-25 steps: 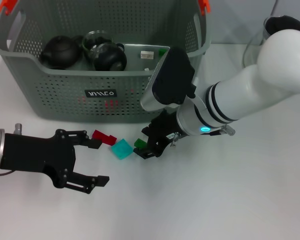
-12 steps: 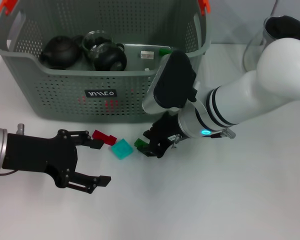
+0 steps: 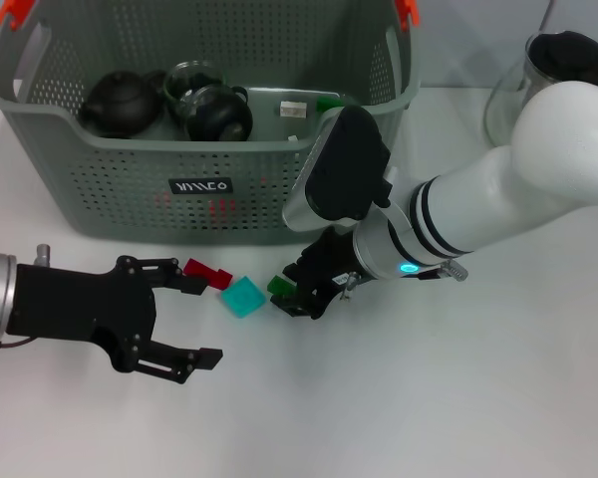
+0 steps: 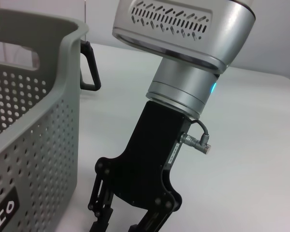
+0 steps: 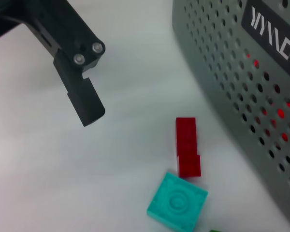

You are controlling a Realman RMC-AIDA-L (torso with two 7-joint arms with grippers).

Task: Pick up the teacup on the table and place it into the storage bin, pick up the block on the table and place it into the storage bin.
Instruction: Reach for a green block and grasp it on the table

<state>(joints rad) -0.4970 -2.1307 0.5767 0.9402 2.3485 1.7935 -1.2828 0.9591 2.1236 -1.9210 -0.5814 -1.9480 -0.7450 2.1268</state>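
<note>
From the head camera you see the storage bin (image 3: 130,189) standing at the far side of the white table (image 3: 458,398), its black label facing the robot and orange clips on its handles; inside it lie a dark round teapot (image 3: 120,103), a second dark pot (image 3: 217,114) with a glass vessel just behind it, and a small green piece near the right wall. In front of the bin, on the table, a red block (image 3: 208,274), a turquoise block (image 3: 244,297) and a green block (image 3: 278,286) sit in a short row, the red and turquoise ones touching or nearly so. Your right gripper (image 3: 301,295) is down at the green block, its black fingers on either side of it; whether they press the block you cannot tell from here. Your left gripper (image 3: 184,319) lies low over the table to the left of the red block, its fingers spread wide and holding nothing. A clear glass vessel with a dark top (image 3: 553,75) stands at the far right. From the left wrist camera you see the bin's perforated wall (image 4: 34,145) beside the right arm's silver wrist and black gripper (image 4: 130,212), whose fingertips run off the picture's edge. From the right wrist camera you see the red block (image 5: 187,146) touching a corner of the turquoise block (image 5: 178,202) just beside the bin's labelled wall (image 5: 241,72), and one finger of the left gripper (image 5: 79,92) well apart from them.
</note>
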